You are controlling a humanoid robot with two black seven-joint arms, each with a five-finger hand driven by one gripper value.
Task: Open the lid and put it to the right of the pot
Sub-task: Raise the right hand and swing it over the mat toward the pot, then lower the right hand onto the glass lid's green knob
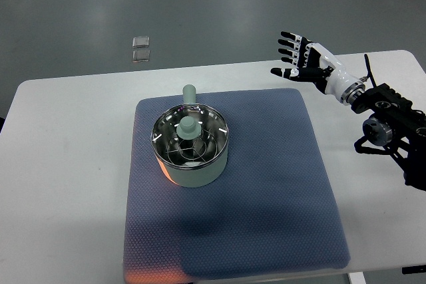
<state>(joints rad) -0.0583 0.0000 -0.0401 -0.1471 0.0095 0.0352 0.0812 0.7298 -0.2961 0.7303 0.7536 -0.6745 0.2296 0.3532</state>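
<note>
One lid (188, 131) on pot (193, 167), well left of spread fingers (291, 50).

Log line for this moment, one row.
right hand: open, raised beyond mat's far-right corner | lid: on pot | left: not in view

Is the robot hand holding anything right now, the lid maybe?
Nothing is held. The right robot hand hangs open above the table's far right, apart from the lid, which sits on the pot.

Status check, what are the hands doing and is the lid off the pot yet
Right hand open, raised beyond the mat's far right corner, holding nothing. Left hand out of view. Lid still on pot. Mat right of pot bare.
</note>
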